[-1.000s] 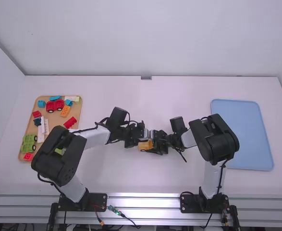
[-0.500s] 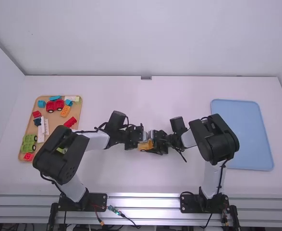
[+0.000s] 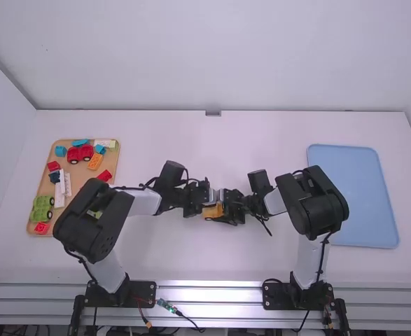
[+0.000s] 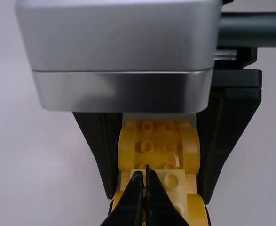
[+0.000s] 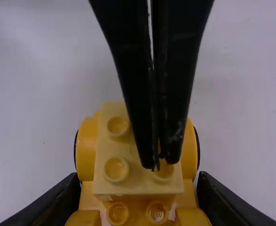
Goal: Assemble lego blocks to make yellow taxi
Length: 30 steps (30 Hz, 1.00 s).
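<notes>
Well, tan tray point(image 3: 83, 176) holds mixed blocks point(image 3: 95, 162); yellow car point(image 3: 213, 211) outside.

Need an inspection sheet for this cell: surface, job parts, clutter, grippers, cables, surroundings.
Surface: white table, a few small dark specks near the job.
Job parts: pale block sits on top of yellow car.
Clutter: red car, green blocks and other blocks in tan tray, on the left; blue tray on the right.
Left gripper: fingers together, at the pale block's top.
Right gripper: closed on the yellow car's sides.
Cables: black cable bows out beside left arm; leads with connectors at front edge.
Surroundings: pale walls; metal rails in front.
</notes>
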### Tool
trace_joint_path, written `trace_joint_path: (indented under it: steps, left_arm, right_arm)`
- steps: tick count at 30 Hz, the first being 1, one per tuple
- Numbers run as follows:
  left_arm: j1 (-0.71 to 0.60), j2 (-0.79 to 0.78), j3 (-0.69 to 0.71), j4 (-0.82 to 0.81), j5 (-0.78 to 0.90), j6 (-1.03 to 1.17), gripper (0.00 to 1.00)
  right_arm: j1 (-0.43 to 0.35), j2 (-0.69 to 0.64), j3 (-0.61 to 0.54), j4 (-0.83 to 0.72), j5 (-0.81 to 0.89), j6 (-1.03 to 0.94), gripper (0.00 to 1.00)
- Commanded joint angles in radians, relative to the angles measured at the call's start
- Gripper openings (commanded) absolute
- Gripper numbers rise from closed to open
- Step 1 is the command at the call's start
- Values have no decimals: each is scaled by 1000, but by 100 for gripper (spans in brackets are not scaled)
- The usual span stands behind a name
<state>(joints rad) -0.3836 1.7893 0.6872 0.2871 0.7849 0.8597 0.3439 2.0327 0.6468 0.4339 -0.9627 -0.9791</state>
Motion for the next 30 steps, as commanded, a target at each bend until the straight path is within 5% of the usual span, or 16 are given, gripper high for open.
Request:
trace_joint_path:
  steps: [1, 16, 30]
  left_arm:
    - [-2, 29, -26, -50, -138, 12, 2]
    - [11, -28, -26, -132, -259, 4, 2]
    - [4, -69, -29, -175, -161, 51, 2]
  right_arm:
    - [3, 15, 2, -5, -6, -6, 62]
    - [3, 15, 2, -5, -6, -6, 62]
    - [3, 15, 2, -1, -6, -6, 62]
